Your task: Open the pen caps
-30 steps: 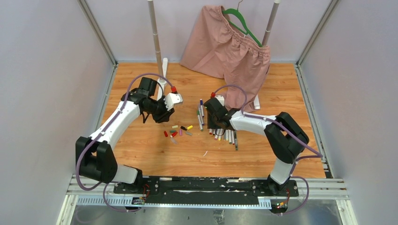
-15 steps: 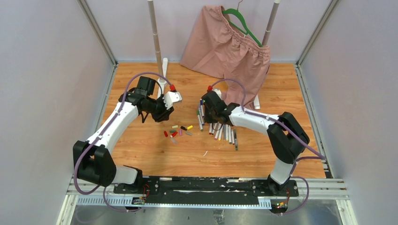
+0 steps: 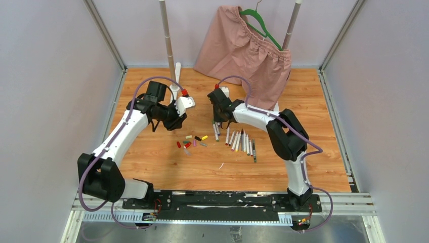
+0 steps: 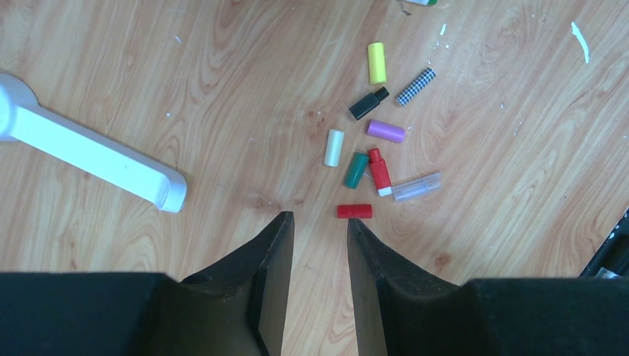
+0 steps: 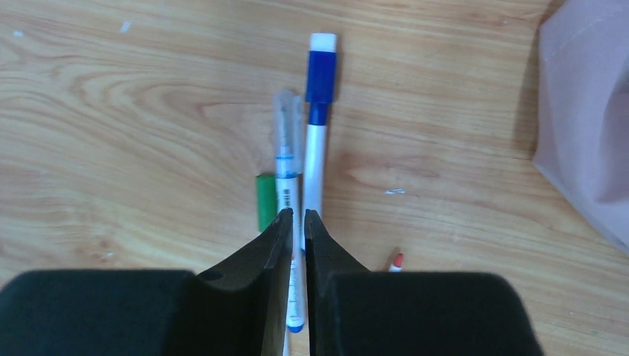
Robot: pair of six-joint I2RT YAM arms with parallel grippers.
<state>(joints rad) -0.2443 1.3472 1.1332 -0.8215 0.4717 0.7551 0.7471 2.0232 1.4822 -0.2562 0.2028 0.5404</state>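
Loose pen caps (image 3: 192,143) lie in a cluster on the wooden table: a red one (image 4: 354,211) just past my left gripper's right fingertip, then green (image 4: 356,170), cream (image 4: 334,147), purple (image 4: 386,131), black (image 4: 368,104) and yellow (image 4: 377,62). My left gripper (image 4: 319,216) hovers open over bare wood, holding nothing. A row of pens (image 3: 242,142) lies to the right. My right gripper (image 5: 297,213) stands at the row's far left end, its jaws drawn narrow above a white pen with a clear cap (image 5: 285,148). A blue-capped pen (image 5: 319,111) and a green pen (image 5: 265,202) lie beside it.
A white rack foot (image 4: 96,156) lies left of the caps. Pink shorts (image 3: 248,50) on a green hanger (image 3: 260,25) hang from two poles at the back. Their hem (image 5: 586,111) reaches near my right gripper. A clear tube (image 4: 417,187) and a checkered cap (image 4: 415,86) lie among the caps.
My right gripper has moved back and left from the pen row to its far-left pens, and its jaws have narrowed. The left arm has shifted only slightly.
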